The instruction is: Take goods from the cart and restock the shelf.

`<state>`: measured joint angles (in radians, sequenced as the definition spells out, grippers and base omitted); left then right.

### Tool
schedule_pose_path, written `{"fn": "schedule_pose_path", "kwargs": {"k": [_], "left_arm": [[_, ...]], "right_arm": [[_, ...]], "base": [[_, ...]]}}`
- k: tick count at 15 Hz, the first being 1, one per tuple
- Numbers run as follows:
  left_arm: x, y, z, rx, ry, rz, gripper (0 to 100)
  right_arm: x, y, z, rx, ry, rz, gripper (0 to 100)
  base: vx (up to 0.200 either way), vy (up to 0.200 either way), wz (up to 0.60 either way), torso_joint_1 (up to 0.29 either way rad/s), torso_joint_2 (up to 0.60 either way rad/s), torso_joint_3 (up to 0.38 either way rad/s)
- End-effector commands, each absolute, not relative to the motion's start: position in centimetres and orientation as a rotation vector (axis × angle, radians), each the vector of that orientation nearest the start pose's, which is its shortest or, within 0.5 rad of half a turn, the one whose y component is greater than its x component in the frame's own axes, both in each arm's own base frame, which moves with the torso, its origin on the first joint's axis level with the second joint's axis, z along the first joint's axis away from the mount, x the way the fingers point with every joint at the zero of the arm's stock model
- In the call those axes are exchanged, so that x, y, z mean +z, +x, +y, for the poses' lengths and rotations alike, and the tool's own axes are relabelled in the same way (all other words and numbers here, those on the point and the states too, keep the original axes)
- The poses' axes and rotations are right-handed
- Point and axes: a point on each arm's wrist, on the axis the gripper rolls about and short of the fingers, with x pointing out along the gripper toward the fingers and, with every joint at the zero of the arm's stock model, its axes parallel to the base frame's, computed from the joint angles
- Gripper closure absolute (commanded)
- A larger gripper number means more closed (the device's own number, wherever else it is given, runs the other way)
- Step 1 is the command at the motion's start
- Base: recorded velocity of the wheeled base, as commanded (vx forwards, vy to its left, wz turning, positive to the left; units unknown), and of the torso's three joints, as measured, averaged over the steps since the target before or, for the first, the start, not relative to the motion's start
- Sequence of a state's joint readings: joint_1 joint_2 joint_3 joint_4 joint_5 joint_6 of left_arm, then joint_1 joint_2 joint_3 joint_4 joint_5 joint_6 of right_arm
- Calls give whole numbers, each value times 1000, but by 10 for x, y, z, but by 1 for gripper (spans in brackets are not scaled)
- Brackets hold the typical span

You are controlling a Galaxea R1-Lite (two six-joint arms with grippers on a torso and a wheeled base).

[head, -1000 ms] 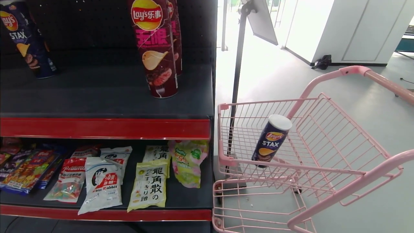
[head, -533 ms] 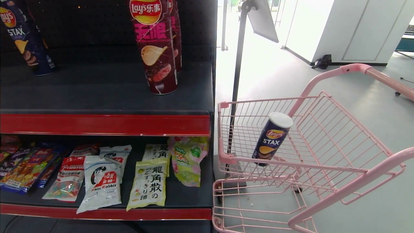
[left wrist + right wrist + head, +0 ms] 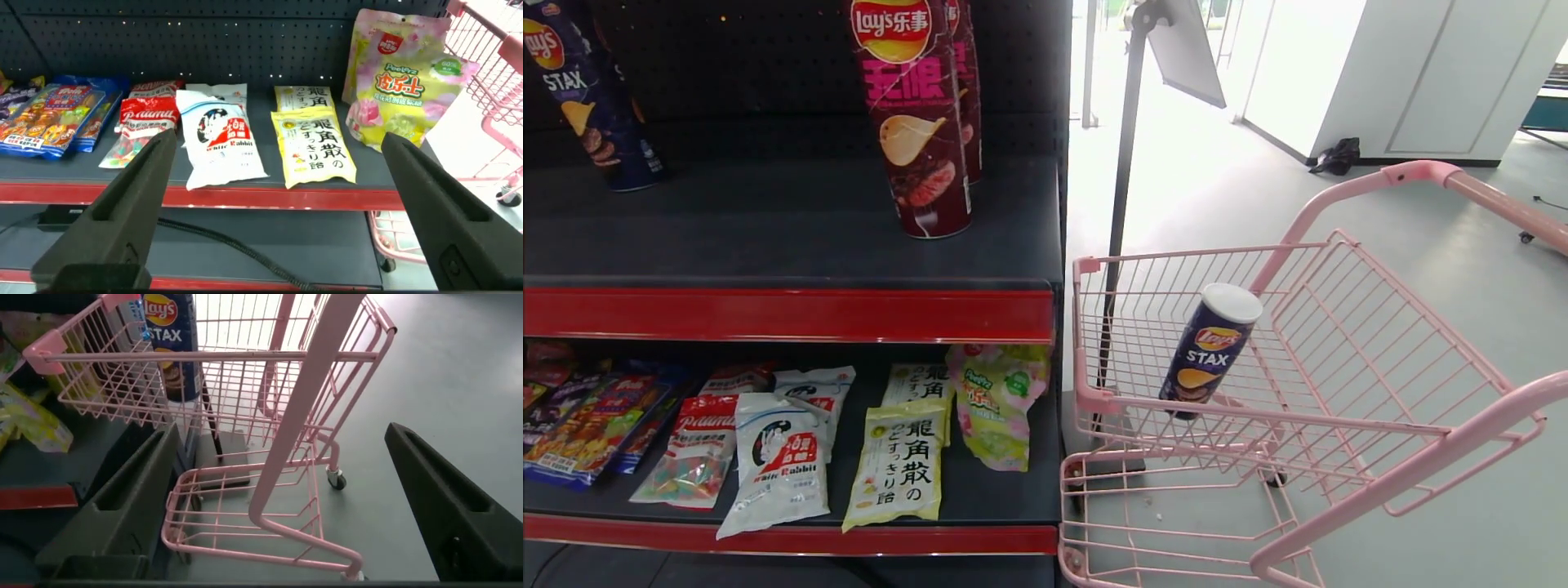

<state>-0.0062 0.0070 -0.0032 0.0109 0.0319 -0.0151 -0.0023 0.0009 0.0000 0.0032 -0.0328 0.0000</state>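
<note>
floor (image 3: 1462,269) grey, glossy | white panelled wall (image 3: 1421,73) far right | black pole (image 3: 1125,163) upright | dark bundle (image 3: 1335,157) at wall's foot

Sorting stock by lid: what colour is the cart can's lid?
White lid, clearest in the head view.

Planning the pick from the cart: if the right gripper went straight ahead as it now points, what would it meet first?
Likely the cart's slanted pink side tube, centred before the open right gripper. The chip can in the basket stands off that line, though depth is unclear.

L gripper (image 3: 279,137): dk-grey, matte, long tapered wedges | R gripper (image 3: 279,431): same
</note>
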Motion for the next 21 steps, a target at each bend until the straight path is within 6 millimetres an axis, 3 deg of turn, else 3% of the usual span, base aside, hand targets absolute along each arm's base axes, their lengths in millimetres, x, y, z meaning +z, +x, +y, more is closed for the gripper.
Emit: {"fn": "schedule_pose_path", "kwargs": {"k": [1, 6, 9, 17, 18, 19, 20, 21], "left_arm": [[75, -22, 1, 26, -15, 15, 0], [75, -22, 1, 28, -15, 15, 0], [75, -22, 1, 26, -15, 15, 0], [75, -22, 1, 26, -15, 15, 0], [75, -22, 1, 26, -15, 15, 0], [75, -22, 1, 26, -15, 15, 0], [75, -22, 1, 26, -15, 15, 0], [75, -22, 1, 26, -15, 15, 0]], "right_arm": [[75, -23, -1, -34, 0, 5, 0], [75, -23, -1, -34, 0, 5, 0], [75, -23, -1, -34, 1, 5, 0], [81, -24, 1, 28, 1, -26, 0], [153, -29, 2, 85, -21, -151, 0], [193, -9, 2, 104, -14, -97, 0], [224, 9, 3, 133, 15, -88, 0], [237, 25, 5, 197, 69, -56, 0]], "base": [[0, 0, 0, 0, 0, 0], [0, 0, 0, 0, 0, 0], [200, 0, 0, -6, -1, 9], [0, 0, 0, 0, 0, 0], [0, 0, 0, 0, 0, 0], [0, 0, 0, 0, 0, 0], [0, 0, 0, 0, 0, 0], [0, 0, 0, 0, 0, 0]]}}
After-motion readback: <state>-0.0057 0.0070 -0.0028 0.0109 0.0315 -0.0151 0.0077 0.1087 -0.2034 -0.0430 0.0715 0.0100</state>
